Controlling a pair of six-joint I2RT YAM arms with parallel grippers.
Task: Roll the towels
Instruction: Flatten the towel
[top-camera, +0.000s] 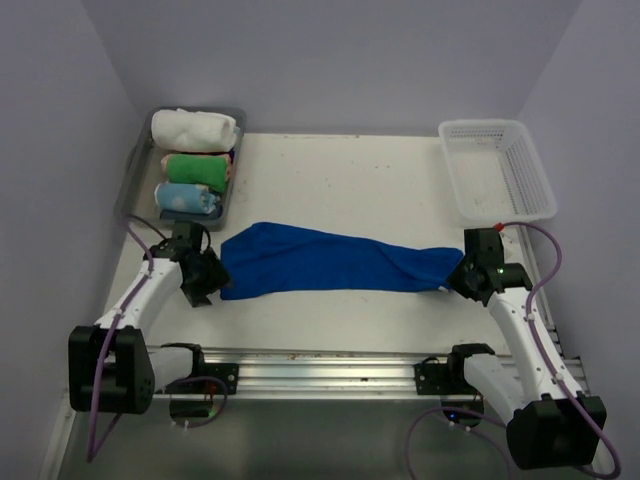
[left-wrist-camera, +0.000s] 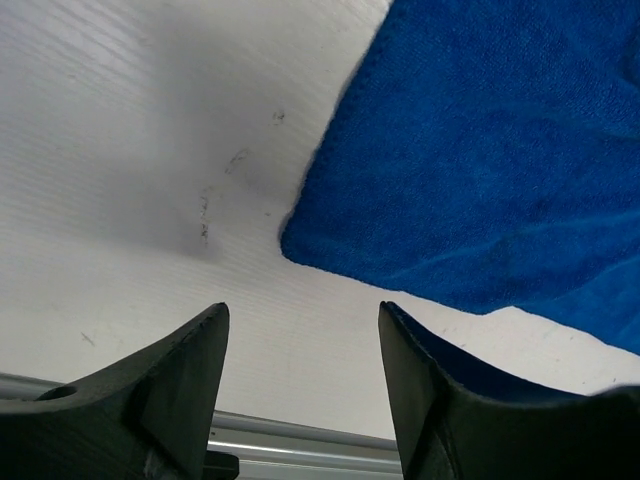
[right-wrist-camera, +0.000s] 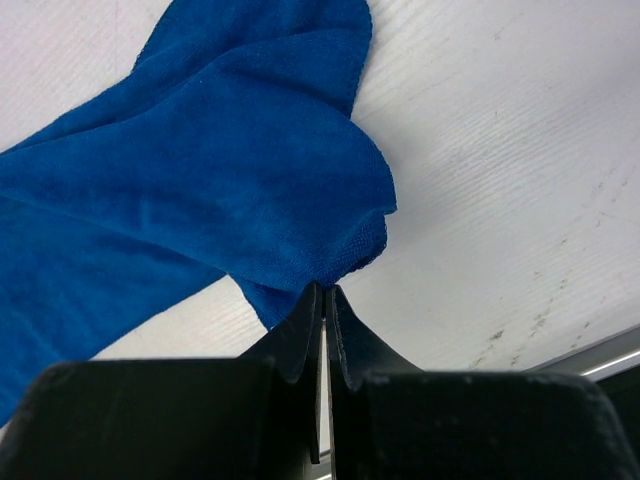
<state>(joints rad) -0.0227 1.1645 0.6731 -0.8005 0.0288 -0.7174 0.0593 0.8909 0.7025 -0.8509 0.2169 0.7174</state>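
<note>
A royal blue towel (top-camera: 330, 262) is laid flat, stretched lengthwise across the middle of the white tabletop (top-camera: 340, 180). Behind the blue towel's left end stands a grey tray (top-camera: 137, 170). Three rolled towels are held in it in a row: a white towel (top-camera: 197, 128) farthest from the blue towel, a bright green towel (top-camera: 195, 166) in the middle, and a pale blue dotted towel (top-camera: 187, 197) nearest. Behind its right end a white mesh basket (top-camera: 482, 125) is placed. The left hand (left-wrist-camera: 300, 310) is held partly open just off the blue towel's left corner, apart from it. The right hand (right-wrist-camera: 325, 290) is pinched closed on the blue towel's right tip.
</note>
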